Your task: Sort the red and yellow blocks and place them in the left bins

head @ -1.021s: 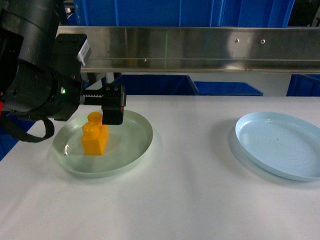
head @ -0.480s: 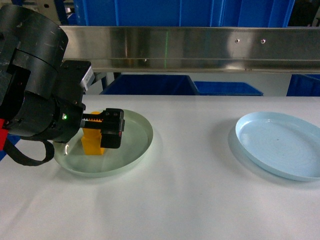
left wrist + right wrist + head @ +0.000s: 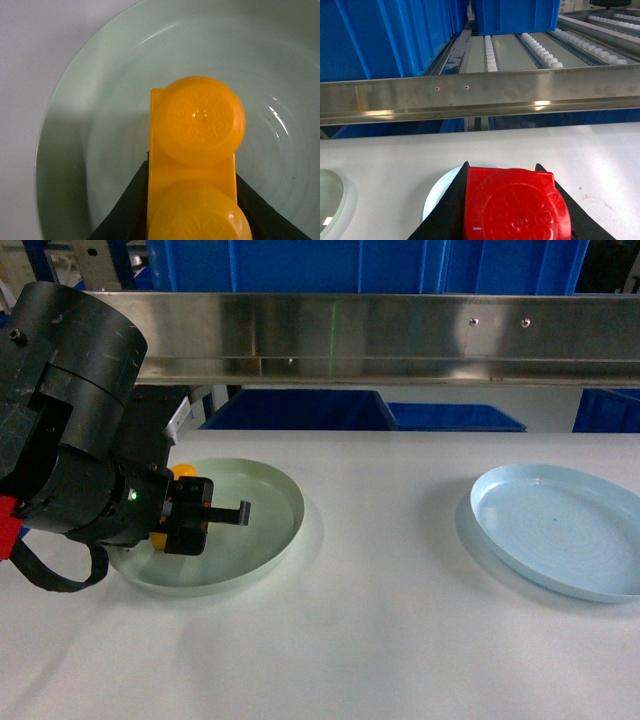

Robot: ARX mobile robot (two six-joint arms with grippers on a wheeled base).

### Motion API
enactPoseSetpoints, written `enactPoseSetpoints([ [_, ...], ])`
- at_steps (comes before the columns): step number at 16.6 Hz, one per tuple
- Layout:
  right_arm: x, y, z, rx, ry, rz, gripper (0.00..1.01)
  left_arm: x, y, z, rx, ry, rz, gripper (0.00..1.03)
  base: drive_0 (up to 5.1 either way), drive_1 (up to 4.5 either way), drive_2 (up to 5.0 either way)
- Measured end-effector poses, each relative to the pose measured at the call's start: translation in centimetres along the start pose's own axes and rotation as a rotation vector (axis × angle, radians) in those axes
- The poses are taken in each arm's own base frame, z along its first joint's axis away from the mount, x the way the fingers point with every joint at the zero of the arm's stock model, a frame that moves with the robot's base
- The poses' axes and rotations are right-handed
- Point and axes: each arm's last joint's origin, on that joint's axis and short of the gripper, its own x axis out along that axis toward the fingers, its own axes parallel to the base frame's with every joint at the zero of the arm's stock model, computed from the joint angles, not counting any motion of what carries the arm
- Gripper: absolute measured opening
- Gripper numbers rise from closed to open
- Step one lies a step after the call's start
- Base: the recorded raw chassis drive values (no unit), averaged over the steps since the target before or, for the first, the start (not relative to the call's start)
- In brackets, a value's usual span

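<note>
Now that the left gripper (image 3: pixel 200 522) has sunk into the green plate (image 3: pixel 270 540), its jaws flank the yellow block (image 3: pixel 197 165); grip uncertain; pickup looks imminent.

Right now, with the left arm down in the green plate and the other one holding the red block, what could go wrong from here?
The yellow block sits between the left gripper's fingers, inside the green plate; lifting without letting go could drag it back out. The right gripper grips the red block short of the blue plate, on the right, so releasing there would likely put it on the wrong side.
</note>
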Motion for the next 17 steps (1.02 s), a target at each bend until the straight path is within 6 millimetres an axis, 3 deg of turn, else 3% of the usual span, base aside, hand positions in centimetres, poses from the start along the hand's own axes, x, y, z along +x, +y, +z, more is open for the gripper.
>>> enactPoseSetpoints([
  [3,0.0,0.0,0.0,0.000,0.000,0.000,0.27,0.1,0.5,0.3,-0.014,-0.027,-0.003,0.27,0.0,0.00,0.0],
  [6,0.0,0.0,0.0,0.000,0.000,0.000,0.27,-0.8,2.8,1.8,-0.048,-0.192,0.023,0.26,0.0,0.00,0.0],
  [9,0.0,0.0,0.0,0.000,0.000,-0.001,0.27,-5.5,5.9,5.0,-0.074,-0.459,0.087,0.26,0.0,0.00,0.0],
  [11,0.0,0.0,0.0,0.000,0.000,-0.001,0.27,-8.9,6.8,6.3,-0.083,-0.556,0.097,0.26,0.0,0.00,0.0],
  [14,0.0,0.0,0.0,0.000,0.000,0.000,0.27,-18.1,7.7,4.0,-0.072,-0.539,0.046,0.26,0.0,0.00,0.0],
  [15,0.0,0.0,0.0,0.000,0.000,-0.002,0.27,-19.0,7.9,3.5,-0.090,-0.513,0.037,0.26,0.0,0.00,0.0],
  [17,0.0,0.0,0.0,0.000,0.000,-0.001,0.27,-19.0,8.2,2.4,-0.115,-0.454,0.027,0.26,0.0,0.00,0.0],
])
